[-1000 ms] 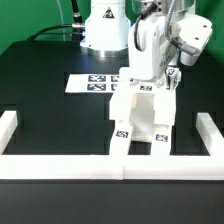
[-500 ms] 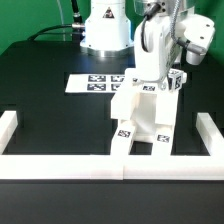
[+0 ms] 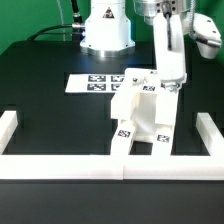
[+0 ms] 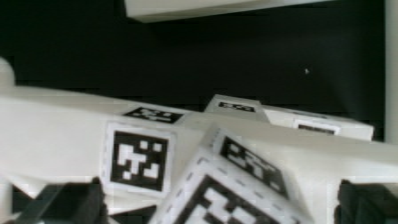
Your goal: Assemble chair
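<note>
Chair (image 3: pixel 140 115), a chunky white plastic assembly bearing black-and-white square tags, stands upright on the black table (image 3: pixel 50 115), set against the long white front border rail (image 3: pixel 60 164), likely to brace it for joining. Two-finger gripper (image 3: pixel 168 88) hovers beside its upper edge, fingers apart, clamping nothing.

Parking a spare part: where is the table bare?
Bare black tabletop between the white border rail on the exterior view's left and the chunky white plastic chair; a narrower strip by the opposite rail. Crowded around the pincer.
</note>
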